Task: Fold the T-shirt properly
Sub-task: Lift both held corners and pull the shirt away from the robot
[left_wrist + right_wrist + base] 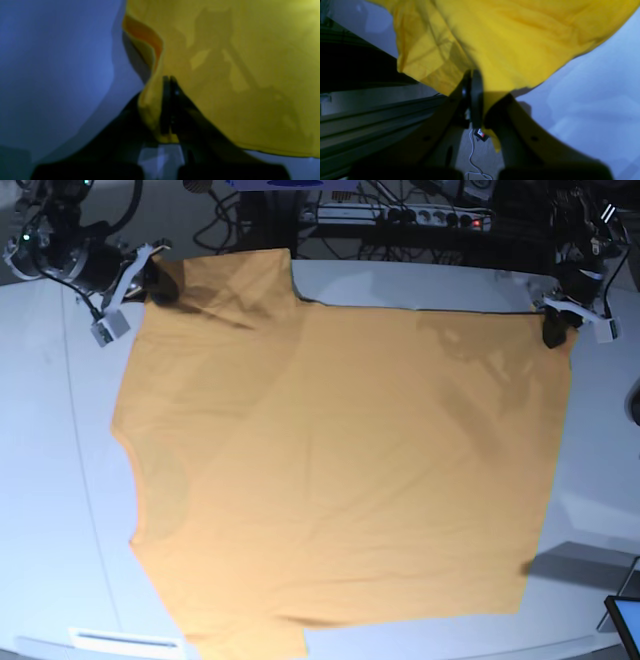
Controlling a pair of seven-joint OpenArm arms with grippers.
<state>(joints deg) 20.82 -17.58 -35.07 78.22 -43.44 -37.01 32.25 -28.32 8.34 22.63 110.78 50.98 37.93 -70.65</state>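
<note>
Lying spread: the T-shirt (pixel 340 470) covers most of the pale table (pixel 40 480), opened out nearly flat, with light wrinkles and soft shadows across the cloth.
Shirt edges: one sleeve (pixel 245 280) points toward the far side of the table, another reaches the near edge at the bottom of the base view.
Right gripper (pixel 158 283): at the far corner on the base view's left, its jaws pressed together with a bunch of the yellow cloth (pixel 495 50) pinched between them; a small tail of fabric hangs below the grip in the wrist view.
Left gripper (pixel 553 332): at the far corner on the base view's right, its jaws clamped on the shirt's edge (pixel 225 75); the wrist view shows a fold of cloth rolled over beside the dark fingers (pixel 165 105).
Lift: at both held corners the cloth rises off the table, the rest lying on it.
Behind the table: cables and a power strip (pixel 400 215).
Floor: a white cable (pixel 472 155), in the right wrist view.
</note>
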